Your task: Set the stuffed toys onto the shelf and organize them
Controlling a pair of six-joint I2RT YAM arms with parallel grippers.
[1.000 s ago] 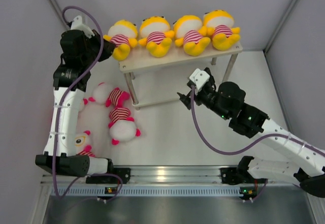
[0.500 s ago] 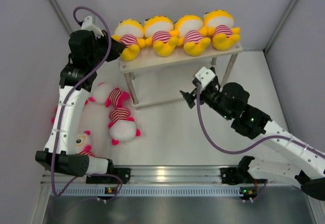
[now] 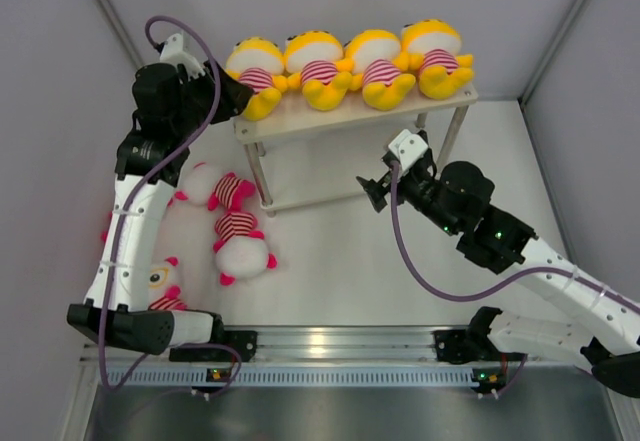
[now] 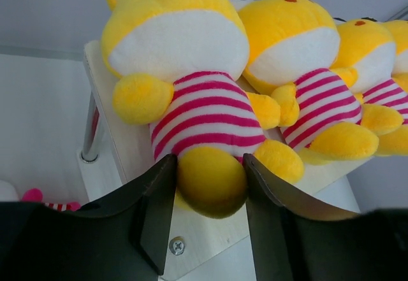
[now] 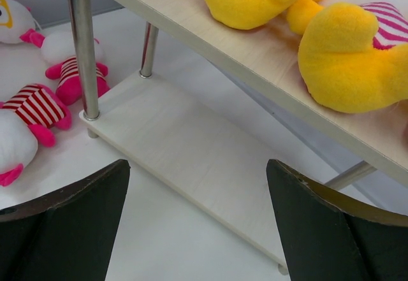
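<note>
Four yellow stuffed toys lie in a row on the shelf's (image 3: 292,121) top board. My left gripper (image 3: 226,97) is opening around a foot of the leftmost yellow toy (image 3: 251,67) at the board's left end; the left wrist view shows the jaws around that foot (image 4: 209,179). My right gripper (image 3: 371,192) is open and empty, high in front of the shelf. Pink toys lie on the table to the left: one (image 3: 213,188) beside the shelf leg, one (image 3: 241,246) nearer, one (image 3: 160,282) by the left arm's base.
A bit of another pink toy (image 3: 104,233) shows behind the left arm. The shelf's thin metal legs (image 5: 81,45) stand on either side of my right gripper. Grey walls close in the left, back and right sides.
My left gripper has moved right with the leftmost yellow toy, bringing it against its neighbour. My right gripper has shifted slightly right and back, still open.
</note>
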